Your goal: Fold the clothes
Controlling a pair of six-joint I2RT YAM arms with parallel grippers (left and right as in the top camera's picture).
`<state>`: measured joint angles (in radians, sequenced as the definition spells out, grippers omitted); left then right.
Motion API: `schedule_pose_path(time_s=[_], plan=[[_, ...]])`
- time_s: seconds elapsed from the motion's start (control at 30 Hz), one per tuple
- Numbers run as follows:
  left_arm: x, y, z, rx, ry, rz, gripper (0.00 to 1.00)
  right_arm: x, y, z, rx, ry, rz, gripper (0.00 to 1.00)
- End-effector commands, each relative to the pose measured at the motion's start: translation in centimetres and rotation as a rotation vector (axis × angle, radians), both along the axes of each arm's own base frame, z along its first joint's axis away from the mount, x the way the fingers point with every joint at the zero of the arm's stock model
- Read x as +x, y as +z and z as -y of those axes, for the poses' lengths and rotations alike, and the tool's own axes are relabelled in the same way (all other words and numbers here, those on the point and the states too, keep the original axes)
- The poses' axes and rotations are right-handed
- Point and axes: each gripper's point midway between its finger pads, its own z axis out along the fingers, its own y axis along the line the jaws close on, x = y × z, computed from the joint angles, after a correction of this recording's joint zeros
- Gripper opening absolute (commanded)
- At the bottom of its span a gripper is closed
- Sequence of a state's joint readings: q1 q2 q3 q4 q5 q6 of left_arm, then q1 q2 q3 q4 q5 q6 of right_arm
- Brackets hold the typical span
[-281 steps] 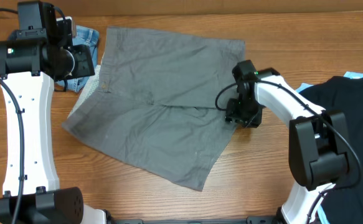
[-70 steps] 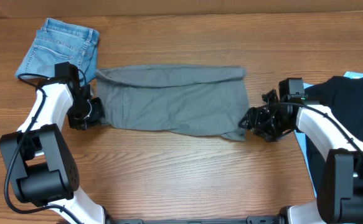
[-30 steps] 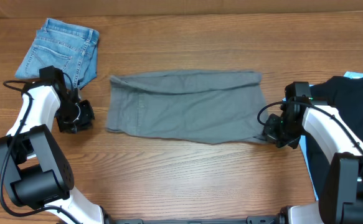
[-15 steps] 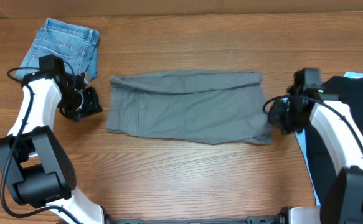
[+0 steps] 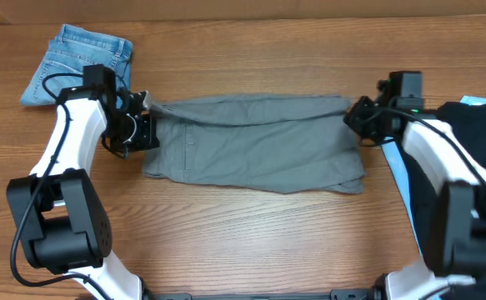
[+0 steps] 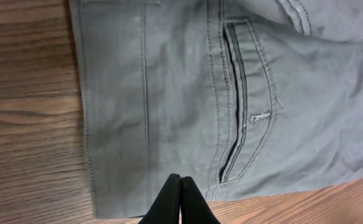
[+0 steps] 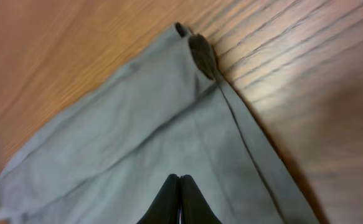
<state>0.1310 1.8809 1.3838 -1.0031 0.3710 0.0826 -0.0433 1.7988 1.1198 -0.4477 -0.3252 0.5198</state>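
The grey shorts (image 5: 251,142) lie folded into a long flat strip across the middle of the table. My left gripper (image 5: 147,127) is at the strip's upper left end. In the left wrist view its jaws (image 6: 180,178) are shut over the shorts (image 6: 169,93), beside a slit pocket (image 6: 237,106), with no cloth seen between them. My right gripper (image 5: 353,117) is at the upper right corner. In the right wrist view it (image 7: 179,178) is shut above the grey cloth (image 7: 137,143), and nothing shows pinched.
Folded blue denim (image 5: 77,62) lies at the back left, just behind the left arm. A black garment (image 5: 468,167) covers the right edge of the table, over something pale blue (image 5: 476,102). Bare wooden table (image 5: 243,242) shows in front of the shorts.
The left gripper has moved right onto the shorts' left end. The right gripper has moved back to the upper right corner. Both have closed. The shorts have stayed put.
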Motion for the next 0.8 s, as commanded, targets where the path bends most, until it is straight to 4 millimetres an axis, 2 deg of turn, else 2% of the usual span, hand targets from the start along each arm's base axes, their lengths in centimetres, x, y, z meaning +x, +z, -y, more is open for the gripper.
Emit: schedule_pose_path(time_s=[0.0, 0.1, 0.17, 0.23, 0.3, 0.37, 0.4, 0.47, 0.57, 0.67, 0.73, 0.77], plan=[[0.5, 0.3, -0.3, 0.008, -0.02, 0.019, 0.04, 0.9, -3.3, -2.5, 0.077, -0.054, -0.052, 0.04], [0.6, 0.4, -0.1, 0.0, -0.022, 0.024, 0.04, 4.0, -4.4, -4.5, 0.138, -0.093, 0.033, 0.04], [0.7, 0.4, 0.2, -0.01, -0.025, 0.031, 0.04, 7.1, -3.5, -5.8, 0.199, -0.118, 0.162, 0.04], [0.9, 0.5, 0.5, -0.02, -0.024, 0.038, 0.04, 9.5, -1.0, -6.4, 0.301, -0.167, 0.277, 0.04], [1.0, 0.5, 0.7, -0.02, -0.026, 0.039, 0.04, 11.5, 3.2, -7.2, 0.379, -0.122, 0.449, 0.04], [0.9, 0.5, 0.8, -0.016, -0.032, 0.038, 0.05, 12.1, 6.8, -7.8, 0.437, -0.048, 0.575, 0.04], [0.9, 0.5, 0.9, -0.012, -0.038, 0.039, 0.07, 11.9, 7.6, -7.9, 0.455, -0.022, 0.589, 0.04], [1.0, 0.4, 1.0, -0.006, -0.05, 0.044, 0.1, 11.0, 7.6, -7.8, 0.448, 0.036, 0.556, 0.04], [1.3, 0.4, 0.8, 0.01, -0.052, 0.055, 0.18, 8.9, 5.7, -6.7, 0.35, 0.104, 0.456, 0.04], [1.9, 0.3, 0.2, 0.046, -0.048, 0.08, 0.29, 6.2, 4.1, -4.6, 0.2, 0.163, 0.357, 0.05], [2.9, 0.5, 0.2, 0.048, -0.047, 0.121, 0.29, 4.4, 3.5, -3.4, 0.127, 0.174, 0.289, 0.05], [3.5, 0.7, 0.3, 0.042, -0.048, 0.151, 0.24, 3.5, 3.3, -2.9, 0.096, 0.183, 0.256, 0.05]])
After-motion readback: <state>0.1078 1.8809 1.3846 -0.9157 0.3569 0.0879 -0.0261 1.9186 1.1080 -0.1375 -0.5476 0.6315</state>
